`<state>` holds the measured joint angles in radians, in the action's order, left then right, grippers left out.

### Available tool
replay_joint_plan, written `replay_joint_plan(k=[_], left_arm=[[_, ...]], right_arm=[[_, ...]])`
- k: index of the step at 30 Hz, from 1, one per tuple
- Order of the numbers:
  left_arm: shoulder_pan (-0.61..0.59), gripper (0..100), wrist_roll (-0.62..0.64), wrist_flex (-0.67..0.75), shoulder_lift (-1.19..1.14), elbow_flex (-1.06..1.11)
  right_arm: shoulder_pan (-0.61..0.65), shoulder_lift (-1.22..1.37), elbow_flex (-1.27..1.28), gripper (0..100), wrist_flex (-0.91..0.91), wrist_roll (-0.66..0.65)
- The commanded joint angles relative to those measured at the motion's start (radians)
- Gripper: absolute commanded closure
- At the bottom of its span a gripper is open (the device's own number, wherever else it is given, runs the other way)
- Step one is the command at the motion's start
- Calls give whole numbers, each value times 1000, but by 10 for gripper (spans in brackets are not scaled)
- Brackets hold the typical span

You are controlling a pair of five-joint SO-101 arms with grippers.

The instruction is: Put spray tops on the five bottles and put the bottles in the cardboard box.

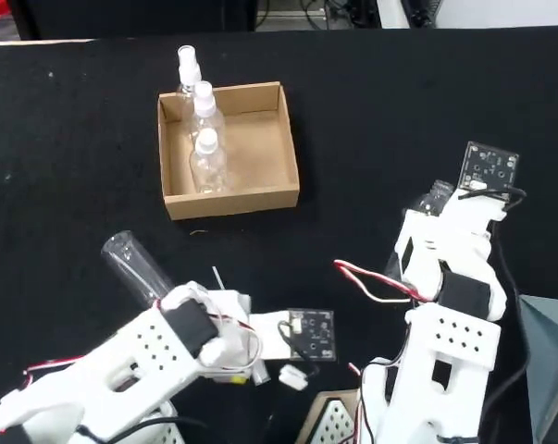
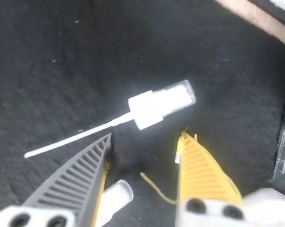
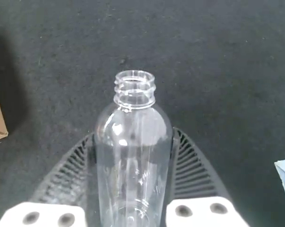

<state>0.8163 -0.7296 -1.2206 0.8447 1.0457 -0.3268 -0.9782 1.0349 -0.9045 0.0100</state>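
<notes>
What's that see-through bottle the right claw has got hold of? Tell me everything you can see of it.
The bottle is clear, plastic-looking and seemingly empty, with rounded shoulders narrowing to a ridged, threaded neck. Its mouth is open, with nothing screwed onto it. The right claw grips it on both sides of its body, neck pointing away from the wrist, over the black table, apart from the cardboard box.
</notes>
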Motion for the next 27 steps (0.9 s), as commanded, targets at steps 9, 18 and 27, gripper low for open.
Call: replay_joint_plan(k=[9,18,27], left_arm=[[54,798,23,183,-264,-84],[53,798,28,281,-272,-30],[42,799,97,327,-270,-2]], right_arm=[[-20,-33,-31,946,48,8],[-17,-33,-30,946,48,6],[-17,-33,-28,946,48,6]])
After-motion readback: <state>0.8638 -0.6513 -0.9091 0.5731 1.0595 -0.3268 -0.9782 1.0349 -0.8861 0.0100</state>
